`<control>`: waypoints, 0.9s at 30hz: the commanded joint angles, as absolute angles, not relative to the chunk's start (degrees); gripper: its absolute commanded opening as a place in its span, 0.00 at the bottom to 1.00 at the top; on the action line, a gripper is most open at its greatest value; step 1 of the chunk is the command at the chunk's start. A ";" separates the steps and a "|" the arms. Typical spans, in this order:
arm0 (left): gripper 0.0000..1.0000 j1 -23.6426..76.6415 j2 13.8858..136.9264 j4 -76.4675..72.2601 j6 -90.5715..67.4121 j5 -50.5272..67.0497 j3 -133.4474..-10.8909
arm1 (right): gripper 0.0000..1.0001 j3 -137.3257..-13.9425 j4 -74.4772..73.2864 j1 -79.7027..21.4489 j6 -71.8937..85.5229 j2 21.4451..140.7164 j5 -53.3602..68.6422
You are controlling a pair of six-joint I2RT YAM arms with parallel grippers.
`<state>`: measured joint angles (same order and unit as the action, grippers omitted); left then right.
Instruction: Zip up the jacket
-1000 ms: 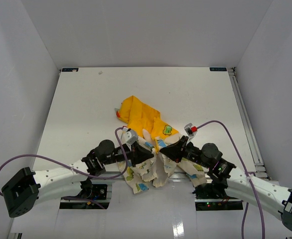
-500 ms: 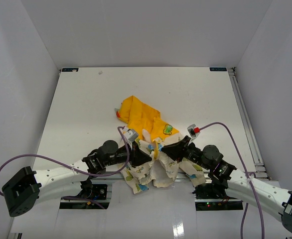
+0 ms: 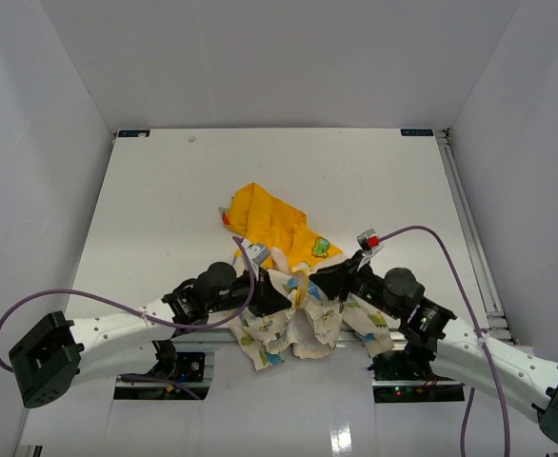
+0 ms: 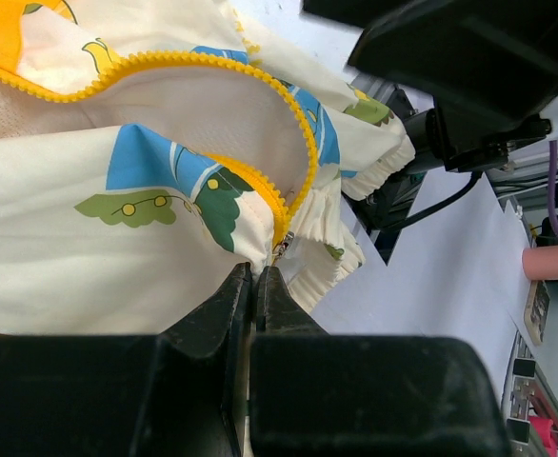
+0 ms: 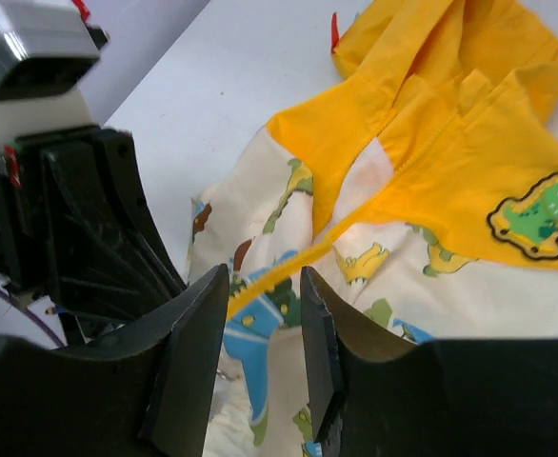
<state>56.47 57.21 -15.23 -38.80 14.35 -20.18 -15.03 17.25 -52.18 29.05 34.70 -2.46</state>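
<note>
My left gripper, black and two-fingered, is clamped on the bottom hem of the soft cream cartoon-print child's jacket, pinching it right at the foot of the zipper. Just beyond those fingertips sits the small silver zipper slider, low on its track. From it the bright yellow-orange zipper teeth curve away from the tool in a wide loop, so I judge the front unzipped along nearly its whole length.

The jacket lies bunched on the flat white table between my two tools. Its hem is at the left fingertips and its yellow-orange hood is spread out beyond both grippers.

My right gripper stands with its jaws apart and nothing between them. It hovers over the garment facing the left tool, and a yellow strip of the zipper shows through the gap past its fingertips.

As I read it, the anchor on the hem is set and the pull is not yet taken. The next move calls for bringing the right tool down onto the slider's tab, closing on it, and drawing it away from the left tool towards the hood. The slider is tiny and I cannot see it from the right wrist.

Count:
- one jacket
- one hood
- one slider
- two rows of teeth
- one green dinosaur patch
- two grippers
</note>
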 commanded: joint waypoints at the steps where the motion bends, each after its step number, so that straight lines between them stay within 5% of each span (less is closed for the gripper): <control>1: 0.00 56.60 58.65 -14.82 -38.07 15.76 -22.19 | 0.42 -24.68 9.09 -52.72 20.47 36.60 -9.72; 16: 0.00 56.51 61.08 -16.89 -32.95 21.46 -22.56 | 0.45 -37.47 -8.63 -62.52 19.46 43.04 -29.07; 27: 0.00 56.51 60.76 -17.79 -30.68 22.64 -20.47 | 0.47 -34.79 -15.51 -83.81 27.10 47.03 -45.67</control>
<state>56.45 61.13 -17.37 -32.72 20.69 -20.59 -36.03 -15.37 -78.95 24.28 48.92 -38.45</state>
